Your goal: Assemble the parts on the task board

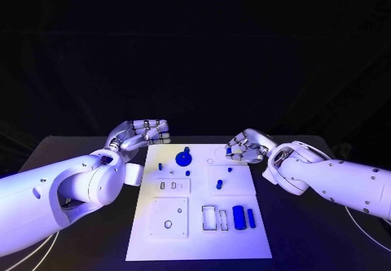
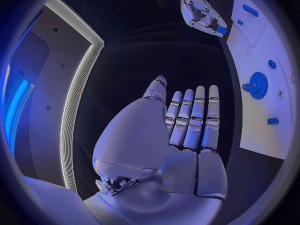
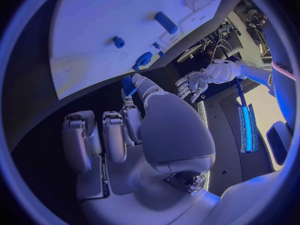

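The white task board (image 1: 199, 237) lies in the middle of the table, with a blue gear (image 1: 184, 158) near its far edge and small blue pegs (image 1: 218, 183) around it. A blue cylinder (image 1: 239, 217) and a thinner blue bar (image 1: 252, 218) lie on its near right part. My right hand (image 1: 247, 145) hovers over the board's far right corner and pinches a small blue part (image 3: 128, 85) between thumb and fingertip. My left hand (image 1: 143, 134) is at the far left corner, fingers straight and holding nothing (image 2: 187, 130).
White raised blocks with holes (image 1: 169, 217) and slotted frames (image 1: 214, 217) sit on the board's near half. Black table (image 1: 317, 237) surrounds the board on both sides. Both forearms flank the board's far half.
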